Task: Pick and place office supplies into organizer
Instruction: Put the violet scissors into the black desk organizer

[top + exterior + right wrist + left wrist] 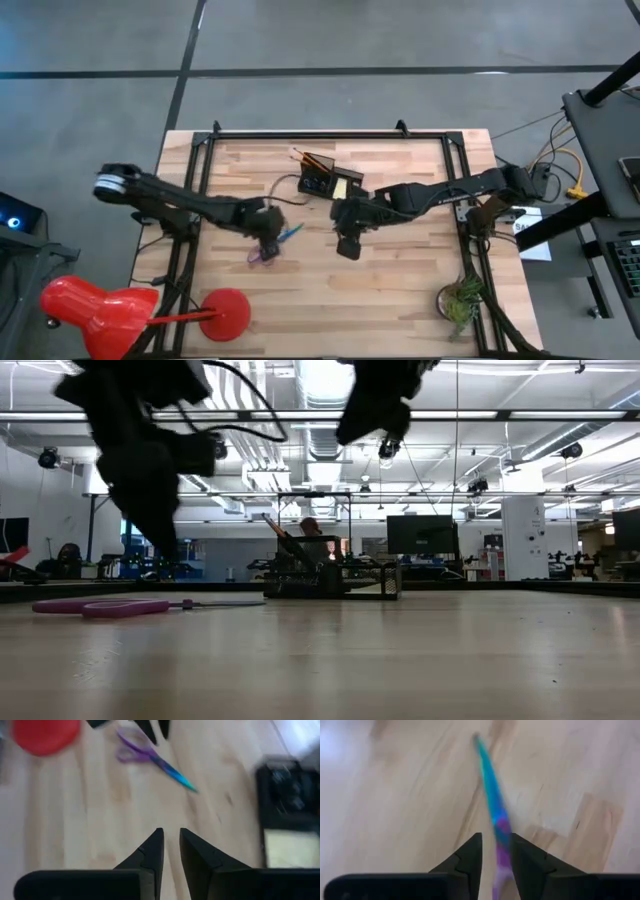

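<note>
Near the front table edge in the high view, a red lamp-like object (228,312) sits at the left and a green plant (461,300) at the right. Mid-table, the left gripper (268,246) hangs over the purple-handled scissors (272,247), which lie flat on the wooden table (400,290). The left wrist view shows the left gripper's fingers (470,857) parted on either side of the scissors (496,815) near where blade meets purple handle, blue-green blade pointing away; whether the pads actually touch the scissors is hard to say, so this reads as straddling, not a firm clench. In the low view the scissors (100,606) rest flat on the table surface with the left arm above them. The right gripper (348,243) hovers just beside, toward the table's middle, holding nothing; the right wrist view shows its fingers (152,852) with a narrow gap between them over bare wood, scissors (150,757) farther off. Farther back, the organizer (327,180) sits near the table's rear centre, with an orange pencil (300,157) sticking out and a yellow sticky-note pad (341,187) at its right side. In the low view the organizer (330,578) stands upright in the distance.
</note>
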